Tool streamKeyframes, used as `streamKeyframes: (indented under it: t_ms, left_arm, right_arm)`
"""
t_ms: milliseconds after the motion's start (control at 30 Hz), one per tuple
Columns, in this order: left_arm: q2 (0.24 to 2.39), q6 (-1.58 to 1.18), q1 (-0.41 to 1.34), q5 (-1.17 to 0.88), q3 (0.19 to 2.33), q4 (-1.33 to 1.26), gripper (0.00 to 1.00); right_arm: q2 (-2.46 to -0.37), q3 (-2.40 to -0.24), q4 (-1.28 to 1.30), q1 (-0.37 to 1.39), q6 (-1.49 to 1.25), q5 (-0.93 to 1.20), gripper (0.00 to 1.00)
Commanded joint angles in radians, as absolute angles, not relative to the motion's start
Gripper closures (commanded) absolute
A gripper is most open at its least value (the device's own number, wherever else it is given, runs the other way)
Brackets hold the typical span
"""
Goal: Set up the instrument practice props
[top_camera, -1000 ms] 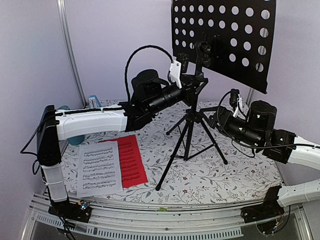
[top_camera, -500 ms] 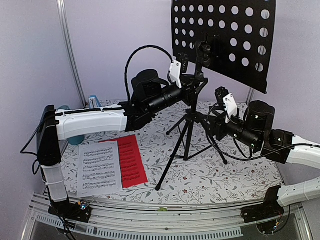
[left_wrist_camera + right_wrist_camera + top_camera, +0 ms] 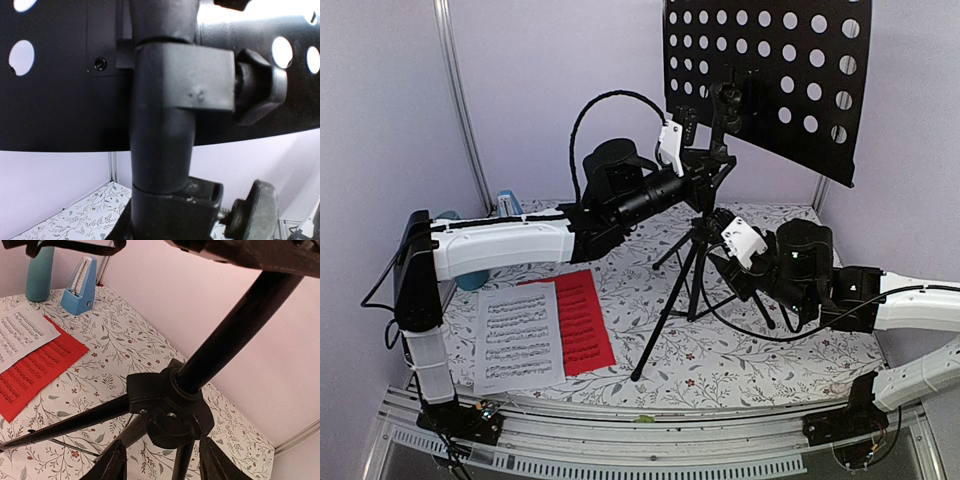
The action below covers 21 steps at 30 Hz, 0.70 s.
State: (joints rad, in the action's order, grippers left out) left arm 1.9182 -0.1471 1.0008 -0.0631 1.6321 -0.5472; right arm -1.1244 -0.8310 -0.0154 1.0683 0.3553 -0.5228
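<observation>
Right end effector [image 3: 162, 462] newly astride stand [image 3: 167, 405]

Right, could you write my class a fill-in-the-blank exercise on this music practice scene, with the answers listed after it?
1. The white sheet of music lies partly on top of a sheet coloured ____.
2. Beside the teal cup stands a pyramid-shaped metronome coloured ____.
3. The desk of the music stand is pierced with round ____.
4. The right gripper sits at the hub where the stand's ____ legs meet.
Missing words: red; blue; holes; three.
</observation>
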Motion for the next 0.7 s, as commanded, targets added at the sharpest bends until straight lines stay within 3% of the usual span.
streamKeyframes:
  t_ms: [0, 500, 667]
  left_arm:
    - [1.904, -0.182, 0.994, -0.035, 1.7, -0.671, 1.0]
    - [1.922, -0.181, 0.994, -0.036, 1.719, -0.667, 1.0]
    - [1.928, -0.182, 0.994, -0.038, 1.726, -0.664, 1.0]
  right_arm:
    - [-1.144, -0.855, -0.069, 1.091, 0.413, -0.624, 0.51]
    - [-1.2, -0.863, -0.168, 1.117, 0.5, -0.699, 0.55]
    - [-1.222, -0.872, -0.186, 1.118, 0.505, -0.737, 0.68]
